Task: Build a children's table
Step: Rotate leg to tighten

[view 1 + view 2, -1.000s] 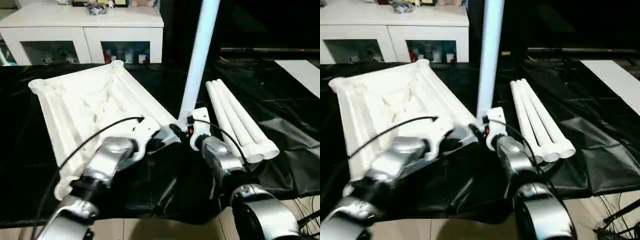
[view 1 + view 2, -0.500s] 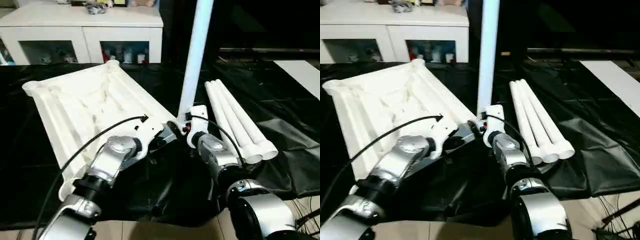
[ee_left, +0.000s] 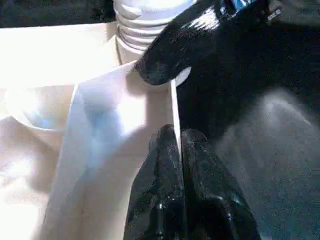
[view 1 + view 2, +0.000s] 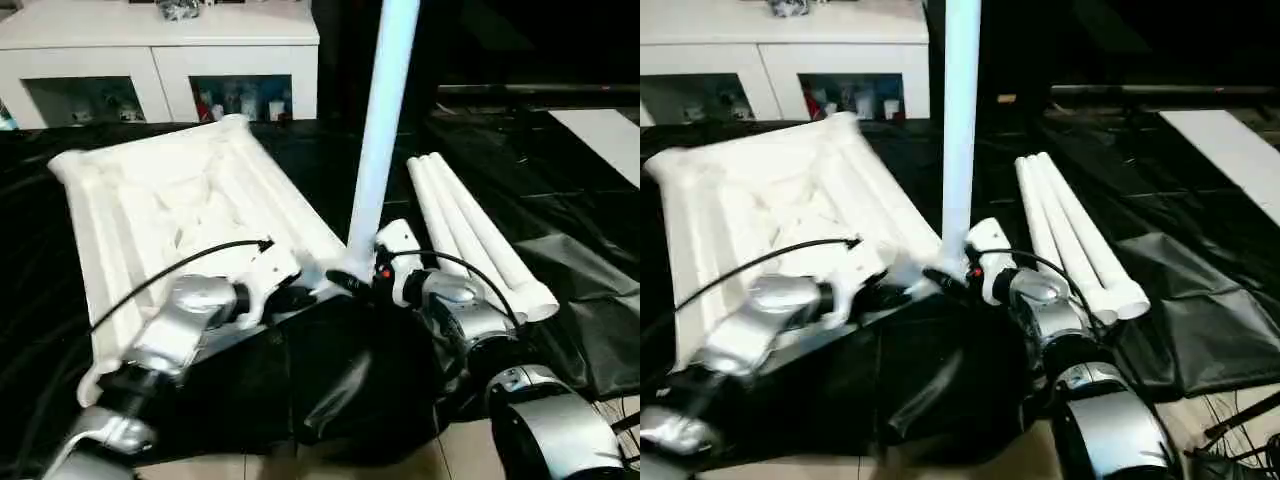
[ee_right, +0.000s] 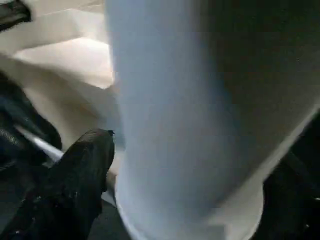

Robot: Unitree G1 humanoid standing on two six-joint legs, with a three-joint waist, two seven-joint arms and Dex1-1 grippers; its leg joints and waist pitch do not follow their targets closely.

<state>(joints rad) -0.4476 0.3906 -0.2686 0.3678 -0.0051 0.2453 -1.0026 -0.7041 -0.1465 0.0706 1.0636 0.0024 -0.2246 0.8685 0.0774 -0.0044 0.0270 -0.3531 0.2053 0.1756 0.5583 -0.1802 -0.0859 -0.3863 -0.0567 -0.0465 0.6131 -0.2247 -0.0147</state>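
The children's table top (image 4: 180,215) lies upside down on the black sheet (image 4: 330,380) that covers the counter, toward its left side. It is white moulded plastic, oblong, with long ribs and crossing ridges over its underside and a round socket at each corner. In the socket at the near right corner one white leg (image 4: 380,130) stands upright, a smooth round tube with ridged rings at its foot. Three more tube legs (image 4: 475,235) lie side by side, touching, toward the counter's right side. The sheet is glossy and creased, hanging in folds over the near edge.

My left gripper (image 3: 177,145) has its jaws pressed together on the thin upright edge wall of the top, just beside the corner socket. My right gripper (image 4: 350,280) sits at the base of the standing leg with its jaws spread wide; one black finger (image 5: 82,165) lies close beside the tube, and I cannot tell whether it touches.

A white cabinet (image 4: 160,50) with glass doors stands beyond the counter's far edge.
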